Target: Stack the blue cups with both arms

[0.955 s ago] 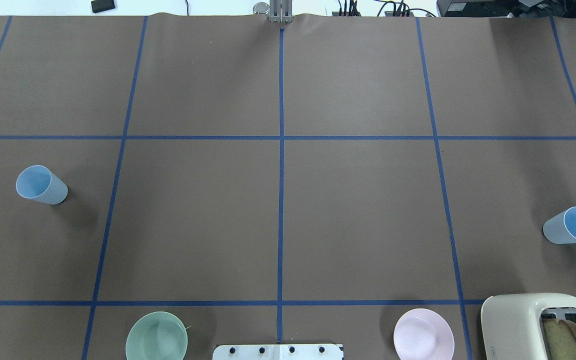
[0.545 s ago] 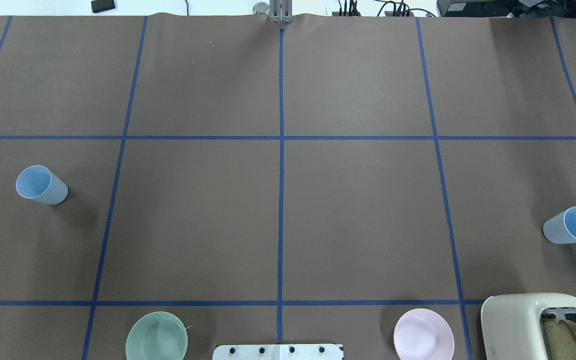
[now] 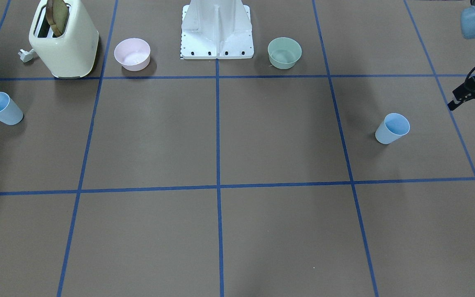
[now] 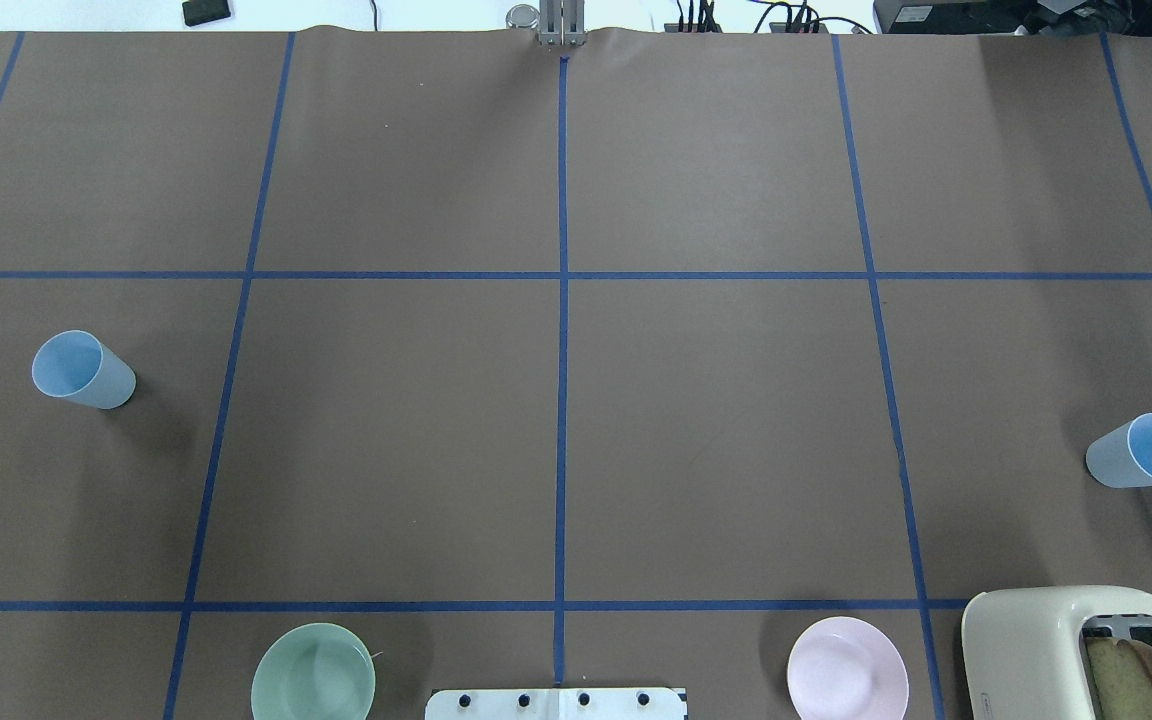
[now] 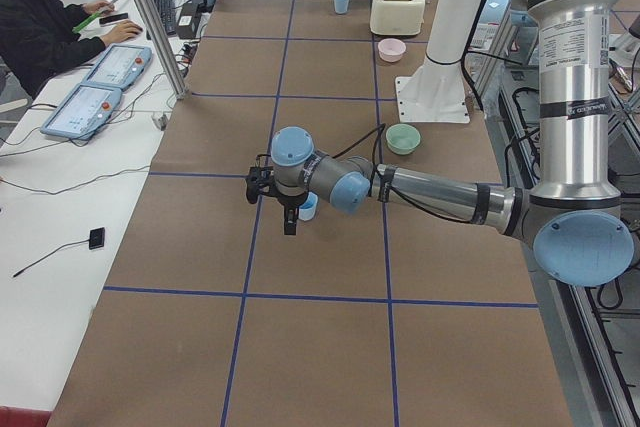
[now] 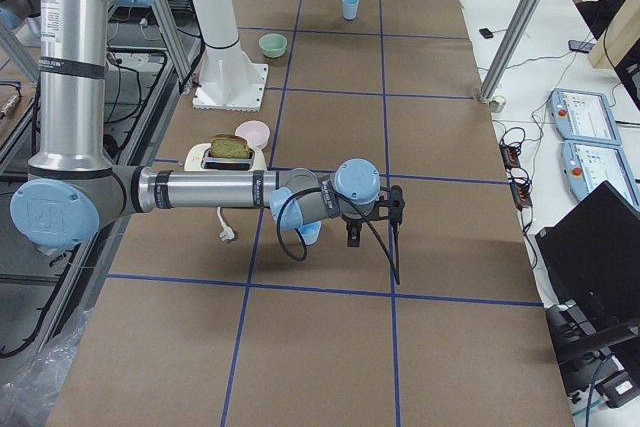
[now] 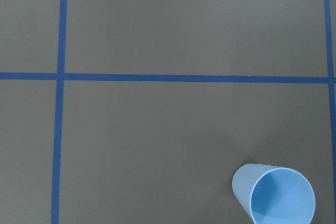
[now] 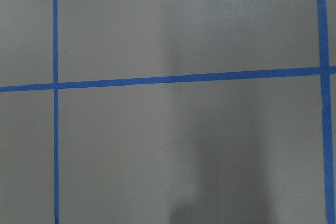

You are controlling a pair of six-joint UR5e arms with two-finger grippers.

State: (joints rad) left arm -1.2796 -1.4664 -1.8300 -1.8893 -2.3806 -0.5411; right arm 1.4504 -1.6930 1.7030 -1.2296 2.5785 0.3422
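Two pale-blue cups stand upright on the brown table. The left cup sits at the table's left end and shows at the bottom right of the left wrist view. The right cup sits at the right end. My left gripper hovers open and empty just outside the left cup. My right gripper hovers by the right cup; it is open. The right wrist view shows only table.
A cream toaster holding a bread slice stands at the near right. A pink bowl and a mint-green bowl flank the white base. An operator sits beside the table's far side.
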